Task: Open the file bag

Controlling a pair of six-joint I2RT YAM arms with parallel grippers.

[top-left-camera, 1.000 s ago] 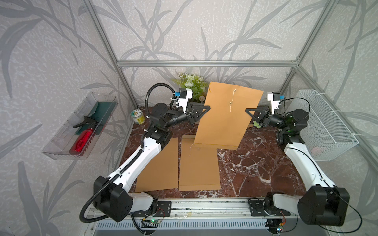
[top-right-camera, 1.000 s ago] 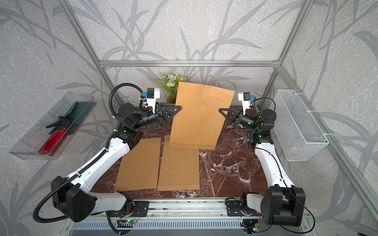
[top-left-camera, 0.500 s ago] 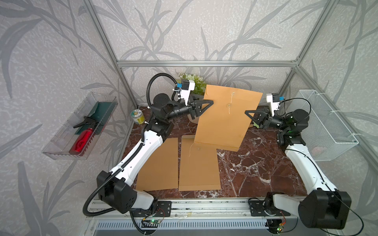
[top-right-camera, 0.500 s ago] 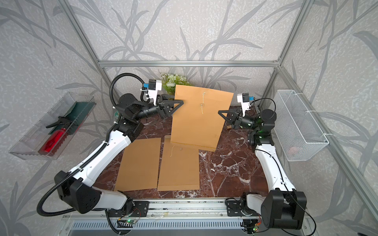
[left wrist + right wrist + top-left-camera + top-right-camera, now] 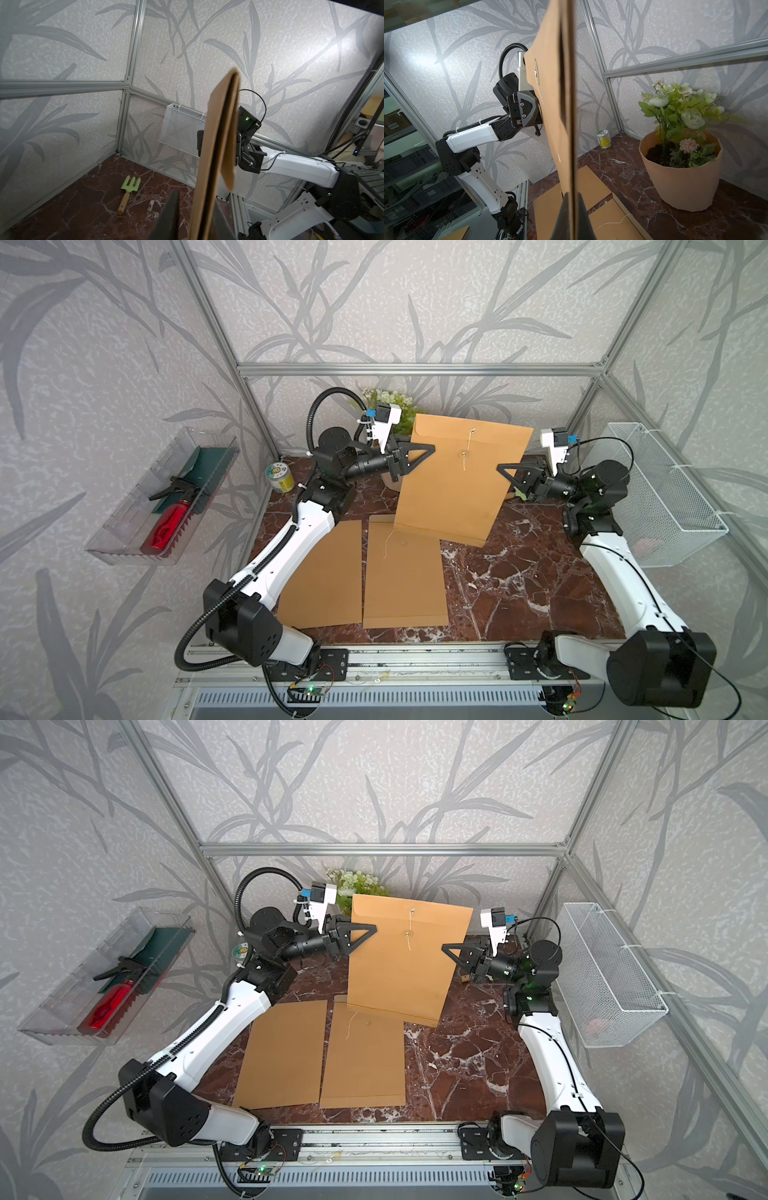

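holding the file bag (image 5: 457,481) upright, right gripper (image 5: 500,467) clamped on one edge, left gripper closing around the opposite edge. likely next: unwinding the string (image 5: 467,448).

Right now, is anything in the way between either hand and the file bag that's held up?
Nothing visible. The right hand pinches one side edge of the raised file bag and the left hand's fingers are still open around the other, with no object between hands and bag.

We count three brown paper file bags: one held upright (image 5: 457,485), two lying flat at six o'clock (image 5: 405,572) and seven o'clock (image 5: 324,576). One flowerpot (image 5: 679,172), one small yellow-labelled jar (image 5: 279,477), one green garden fork (image 5: 129,190), one white wire basket (image 5: 660,493), one clear plastic tray (image 5: 137,506).
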